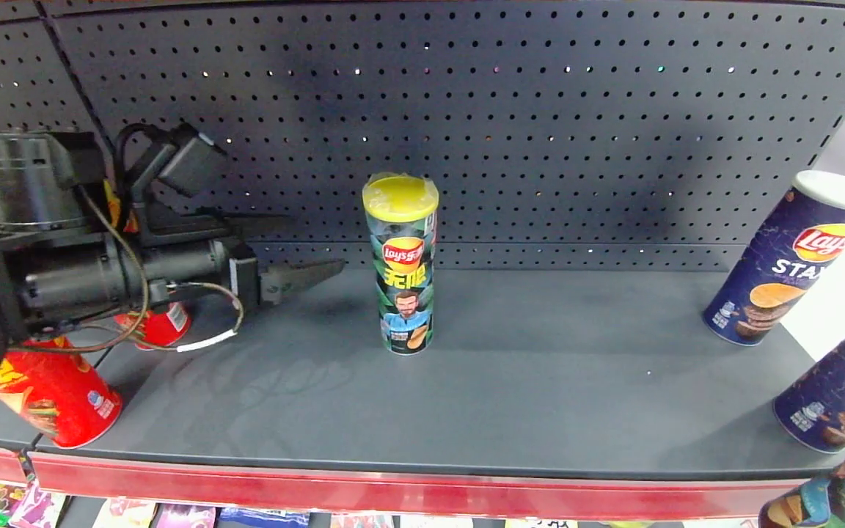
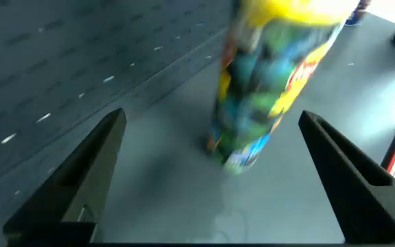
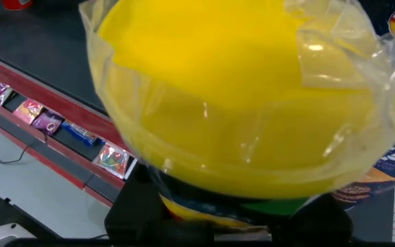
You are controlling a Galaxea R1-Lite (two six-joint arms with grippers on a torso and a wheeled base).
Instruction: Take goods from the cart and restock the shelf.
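While left jaws hover spread near standing can [image 1: 400, 271], right jaws pinch second can [image 3: 238, 103].

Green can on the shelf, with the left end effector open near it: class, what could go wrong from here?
1. The green can is tall and narrow, and the open left end effector points at it from close by; a sideways swing could topple it.
2. The left arm lies just above a red can near the shelf's front edge; dipping could knock it off.
3. The second can is held over the floor; a slip would drop it.
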